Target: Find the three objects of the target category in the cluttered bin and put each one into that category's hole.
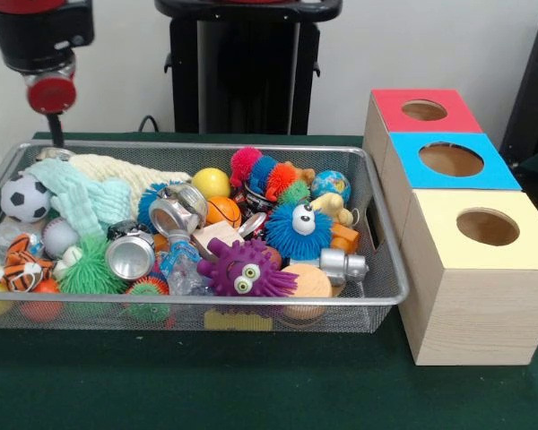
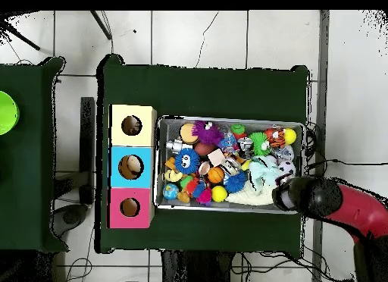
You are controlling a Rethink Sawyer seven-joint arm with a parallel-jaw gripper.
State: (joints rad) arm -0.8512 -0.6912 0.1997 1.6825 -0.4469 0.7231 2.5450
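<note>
Clutter fills the wire mesh bin (image 1: pixel 377 296) across the middle of the front view. My arm (image 1: pixel 40 36) comes down at the upper left of that frame, its red end cap above the bin's far left corner. My pincer (image 1: pixel 56 134) shows only as a thin dark stem dipping behind the bin's rim, so I cannot tell whether it is wide or narrow.

Below it lie a pale green knit cloth (image 1: pixel 76 193) and a cream cloth (image 1: pixel 117 170), with a soccer ball (image 1: pixel 24 197) at the left edge. A tiger-striped toy (image 1: pixel 18 267) and a green spiky ball (image 1: pixel 91 269) sit lower left. Two shiny metal cans (image 1: pixel 130 255) rest near the middle, beside a yellow ball (image 1: pixel 212 183) and a small basketball (image 1: pixel 222 211). A purple spiky creature (image 1: pixel 244 270) and a blue fuzzy one with big eyes (image 1: pixel 298 228) crowd the right half, a globe ball (image 1: pixel 330 186) behind them.

At the right stand three wooden boxes touching in a row, each with a round hole: red top (image 1: pixel 426 109), blue top (image 1: pixel 450 159), yellow top (image 1: pixel 486 226). In the overhead view something, perhaps a ball, shows inside the blue box's hole (image 2: pixel 132 166).
</note>
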